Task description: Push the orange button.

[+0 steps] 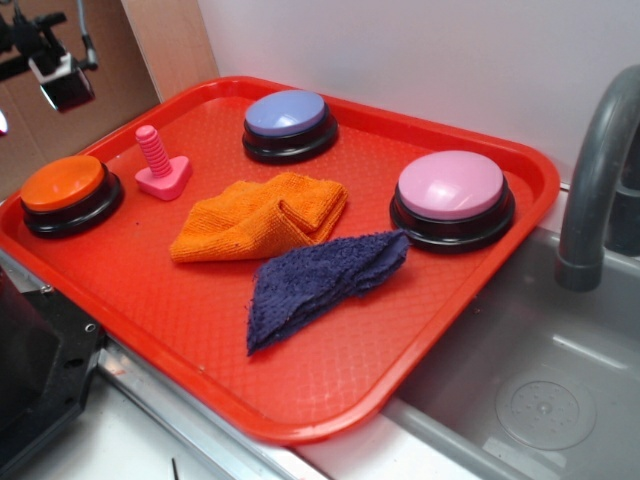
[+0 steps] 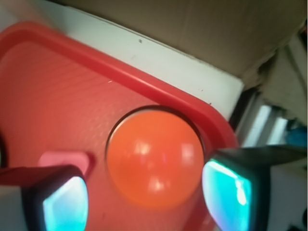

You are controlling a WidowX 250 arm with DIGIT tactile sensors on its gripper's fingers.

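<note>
The orange button (image 1: pixel 63 186), a glossy orange dome on a black base, sits in the far left corner of the red tray (image 1: pixel 330 400). In the wrist view the orange button (image 2: pixel 155 156) lies below and between my fingers, close to the tray's rim. My gripper (image 2: pixel 147 199) is open, its two pads glowing teal on either side of the dome, with nothing held. It hovers above the button without touching it. In the exterior view only the arm's end (image 1: pixel 62 75) shows, high at the top left above the button.
A pink screw toy (image 1: pixel 160 168) stands just right of the orange button. An orange cloth (image 1: pixel 260 215) and a purple cloth (image 1: pixel 320 280) lie mid-tray. A lavender button (image 1: pixel 288 118) and a pink button (image 1: pixel 452 190) sit farther right. A sink (image 1: pixel 540 380) and faucet (image 1: pixel 600 170) are at right.
</note>
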